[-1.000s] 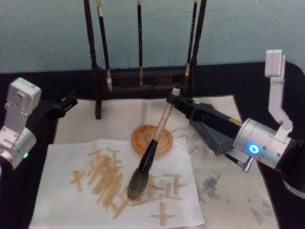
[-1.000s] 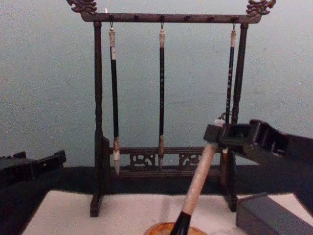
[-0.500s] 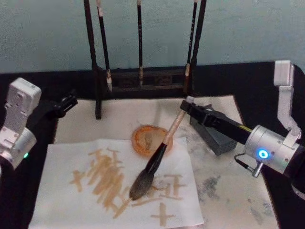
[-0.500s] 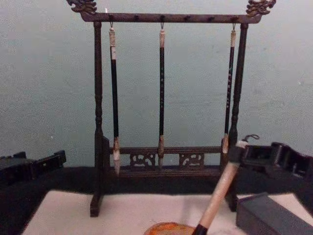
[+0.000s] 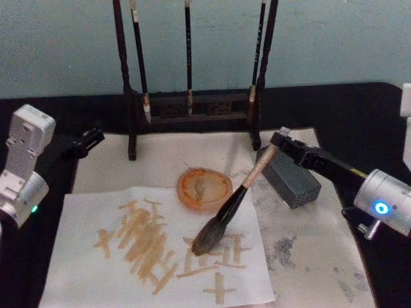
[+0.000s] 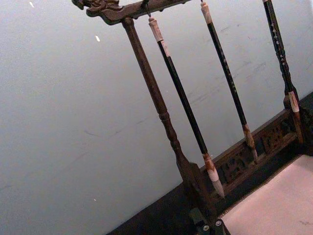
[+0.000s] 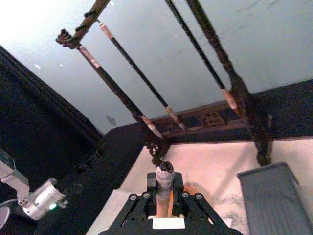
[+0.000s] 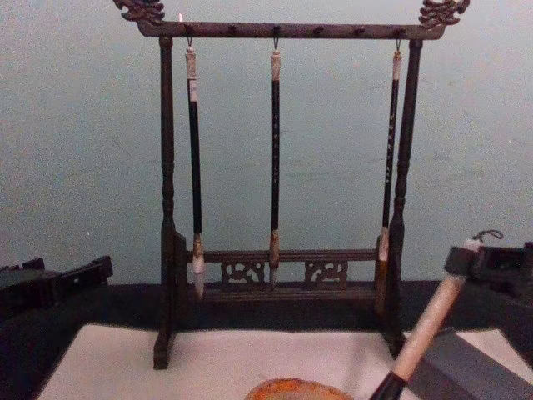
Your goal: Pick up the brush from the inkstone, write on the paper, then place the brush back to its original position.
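Bristles of the thick calligraphy brush (image 5: 234,197), beige in its upper handle and glossy black below, lie at the right part of the white paper sheet (image 5: 83,269), among tan strokes already written there. Whether the tip presses the sheet or hangs just above it I cannot tell. The brush leans steeply, its top far and right, its bushy grey head near and left.

The right gripper (image 5: 277,142) has the very top of the beige handle, its jaws drawn close on either side of it, as the right wrist view shows. The left gripper (image 5: 90,138) is parked at the far left edge of the stained beige mat (image 5: 308,256) that lies under the paper.

Just beyond the paper's far edge sits a round orange-brown dish (image 5: 204,188), and a grey rectangular block (image 5: 292,183) lies to its right, under the gripper. Which of them is the inkstone I cannot tell. A dark wooden brush rack (image 5: 192,106) with three thin hanging brushes stands farther back.

The brush looks light, with a stiff handle and a soft head that will splay under little pressure. The matt beige part is probably the better place to hold, since the glossy black part may slip. Held so high, the head can swing easily. The paper looks thin and unweighted, so a wet stroke might drag or wrinkle it.
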Robot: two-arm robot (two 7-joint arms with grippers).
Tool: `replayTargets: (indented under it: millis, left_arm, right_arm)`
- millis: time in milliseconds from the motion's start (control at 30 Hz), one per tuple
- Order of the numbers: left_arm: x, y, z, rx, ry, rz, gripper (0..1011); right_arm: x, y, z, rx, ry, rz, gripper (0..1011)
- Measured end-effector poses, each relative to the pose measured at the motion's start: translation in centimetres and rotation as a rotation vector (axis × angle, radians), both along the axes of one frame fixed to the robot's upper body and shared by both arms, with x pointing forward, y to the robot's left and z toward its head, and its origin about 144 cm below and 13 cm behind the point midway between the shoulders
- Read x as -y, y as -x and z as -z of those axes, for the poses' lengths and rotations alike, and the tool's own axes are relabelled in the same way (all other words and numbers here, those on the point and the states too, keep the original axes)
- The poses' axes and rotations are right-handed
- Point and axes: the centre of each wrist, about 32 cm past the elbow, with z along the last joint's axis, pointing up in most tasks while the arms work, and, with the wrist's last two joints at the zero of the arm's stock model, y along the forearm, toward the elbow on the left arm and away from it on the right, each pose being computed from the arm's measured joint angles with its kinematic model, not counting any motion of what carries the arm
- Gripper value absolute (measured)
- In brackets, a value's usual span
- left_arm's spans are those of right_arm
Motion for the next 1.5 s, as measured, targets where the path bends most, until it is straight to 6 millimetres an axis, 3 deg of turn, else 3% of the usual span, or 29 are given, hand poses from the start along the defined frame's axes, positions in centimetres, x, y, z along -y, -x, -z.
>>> replayTargets:
  millis: [400, 733, 1500]
  left_arm:
    - [0.0, 0.0, 0.0, 0.0, 0.0, 0.0, 1002]
    - [0.0, 0.0, 0.0, 0.0, 0.0, 0.0, 1002]
    - [0.0, 0.0, 0.0, 0.0, 0.0, 0.0, 1002]
  right_arm:
    - [1.9, 1.0, -0.6, 0.014, 0.0, 0.035, 199]
    - [2.3, 1.4, -2.0, 0.055, -0.033, 0.034, 199]
    - [-1.3, -1.0, -4.0, 0.077, -0.116, 0.04, 199]
